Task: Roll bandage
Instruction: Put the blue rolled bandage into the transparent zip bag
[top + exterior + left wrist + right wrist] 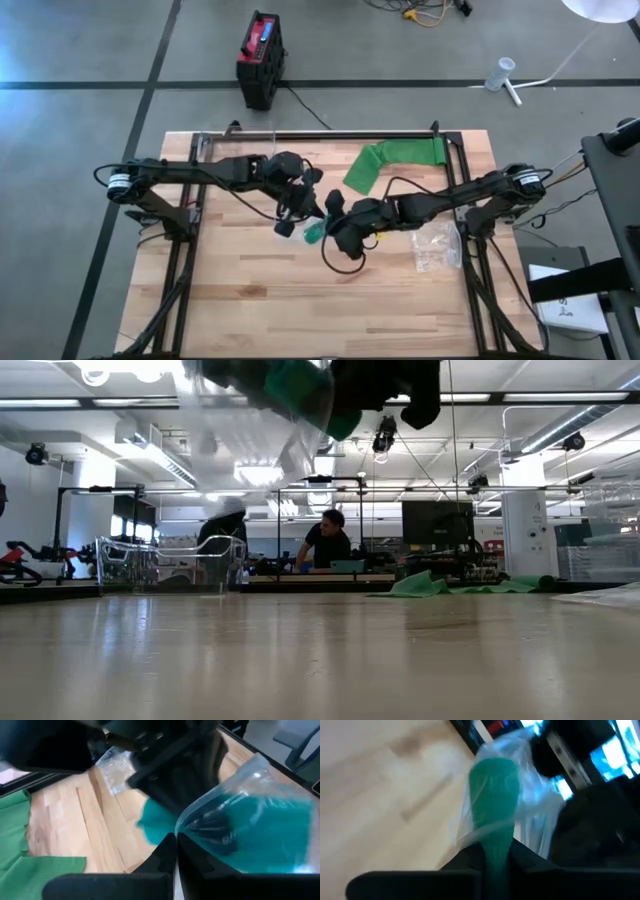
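While both arms meet above mid-table, the left gripper (175, 851) is clenched on a clear plastic bag (250, 827) and the right gripper (497, 852) pinches the teal bandage roll (494, 785) inside it; beyond lies a green cloth (395, 160).

You are looking at a pale wooden table (260, 300) carrying little — a green cloth (385, 163) is lying crumpled near its far edge toward the right arm's side, and a clear plastic bag (437, 246) is resting flat by its right edge.
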Controlling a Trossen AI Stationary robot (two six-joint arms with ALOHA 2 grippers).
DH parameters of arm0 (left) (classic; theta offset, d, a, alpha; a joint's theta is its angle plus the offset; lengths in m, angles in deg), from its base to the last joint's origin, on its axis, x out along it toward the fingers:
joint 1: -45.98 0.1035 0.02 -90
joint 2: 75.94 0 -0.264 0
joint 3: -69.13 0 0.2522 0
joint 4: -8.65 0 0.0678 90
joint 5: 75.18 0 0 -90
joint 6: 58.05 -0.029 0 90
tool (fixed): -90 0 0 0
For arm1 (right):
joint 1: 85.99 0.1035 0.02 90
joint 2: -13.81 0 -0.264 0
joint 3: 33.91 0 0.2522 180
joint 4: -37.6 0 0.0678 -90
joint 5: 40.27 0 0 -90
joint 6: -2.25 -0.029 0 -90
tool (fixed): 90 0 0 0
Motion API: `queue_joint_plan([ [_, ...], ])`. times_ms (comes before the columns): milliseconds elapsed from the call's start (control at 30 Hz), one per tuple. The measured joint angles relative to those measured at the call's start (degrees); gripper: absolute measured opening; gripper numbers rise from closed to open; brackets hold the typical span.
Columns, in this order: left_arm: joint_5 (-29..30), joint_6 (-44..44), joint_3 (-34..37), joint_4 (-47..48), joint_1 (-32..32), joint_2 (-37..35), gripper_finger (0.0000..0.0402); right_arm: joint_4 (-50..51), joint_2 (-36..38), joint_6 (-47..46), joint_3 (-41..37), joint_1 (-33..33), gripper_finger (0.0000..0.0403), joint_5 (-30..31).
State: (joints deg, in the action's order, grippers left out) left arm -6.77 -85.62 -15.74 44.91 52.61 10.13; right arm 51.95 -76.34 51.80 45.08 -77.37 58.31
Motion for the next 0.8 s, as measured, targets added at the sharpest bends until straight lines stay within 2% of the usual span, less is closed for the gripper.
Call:
queue_joint_plan([
  [167,-1.76,0.03,0.02,-1.3,-0.75,-1.79,0.0,3.52,-0.09,3.03,-0.02,-0.31,0.0014,5.83],
  [300,-1.9,0.53,0.48,-1.24,-0.68,-1.91,0.0,1.1,-0.09,10.69,-0.02,0.54,0.0015,9.85],
  [533,-1.58,2.13,2.67,-2.83,-0.78,-1.96,0.0,-0.24,-0.24,23.55,-0.19,2.76,0.0016,11.47],
  [800,0.8,2.73,4.09,-3.15,-0.71,-3.72,0.0,7.5,-1.08,27.43,-0.03,4.56,0.0017,14.16],
])
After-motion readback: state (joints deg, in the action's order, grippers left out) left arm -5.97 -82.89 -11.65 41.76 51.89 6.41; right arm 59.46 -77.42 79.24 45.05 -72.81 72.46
